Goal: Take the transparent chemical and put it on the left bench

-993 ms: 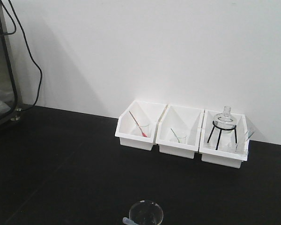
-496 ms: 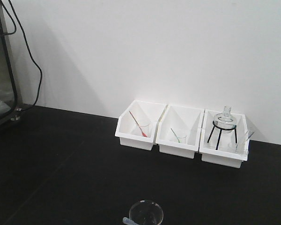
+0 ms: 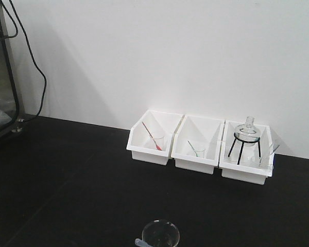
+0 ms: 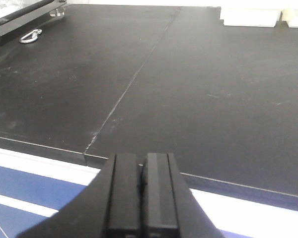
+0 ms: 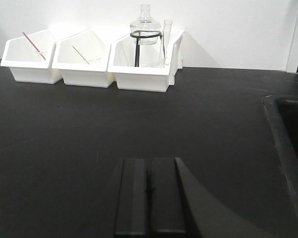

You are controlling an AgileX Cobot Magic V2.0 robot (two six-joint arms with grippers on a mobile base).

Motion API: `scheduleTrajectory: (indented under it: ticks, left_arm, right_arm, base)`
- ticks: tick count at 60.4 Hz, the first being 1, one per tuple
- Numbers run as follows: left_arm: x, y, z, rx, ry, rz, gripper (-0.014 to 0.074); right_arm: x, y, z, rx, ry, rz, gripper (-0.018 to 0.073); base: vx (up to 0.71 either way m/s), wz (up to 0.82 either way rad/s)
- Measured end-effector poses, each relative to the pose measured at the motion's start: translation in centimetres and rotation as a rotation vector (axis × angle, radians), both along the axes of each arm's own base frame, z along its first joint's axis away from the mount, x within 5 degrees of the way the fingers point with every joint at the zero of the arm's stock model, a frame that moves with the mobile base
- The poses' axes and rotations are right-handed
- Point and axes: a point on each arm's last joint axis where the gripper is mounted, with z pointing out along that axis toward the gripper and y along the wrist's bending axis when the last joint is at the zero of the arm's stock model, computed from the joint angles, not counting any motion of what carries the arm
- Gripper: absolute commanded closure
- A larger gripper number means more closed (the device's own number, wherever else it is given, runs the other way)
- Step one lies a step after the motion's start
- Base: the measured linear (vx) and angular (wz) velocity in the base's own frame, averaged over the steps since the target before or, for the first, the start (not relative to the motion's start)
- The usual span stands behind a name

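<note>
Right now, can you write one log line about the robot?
left gripper: shut, empty | right gripper: shut, empty | beaker: on bench, untouched

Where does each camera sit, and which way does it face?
Front view: high, looking down at the bench, three white bins and transparent chemical; no robot parts.
Left wrist: low behind the shut left end effector, facing across the bench.
Right wrist: behind the shut right end effector, facing the bins, shared with front.
</note>
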Motion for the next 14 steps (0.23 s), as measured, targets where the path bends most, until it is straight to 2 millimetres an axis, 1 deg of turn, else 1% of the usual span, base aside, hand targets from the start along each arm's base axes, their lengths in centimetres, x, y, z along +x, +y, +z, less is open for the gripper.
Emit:
scheduleTrajectory:
  ticks: [14]
  left_arm:
    - [0.0,0.0,0.0,0.0,0.0,0.0,0.06]
  right_arm:
    - [0.0,0.0,-0.02,0.0,0.002,0.0,0.0566]
  base:
    - [0.0,0.0]
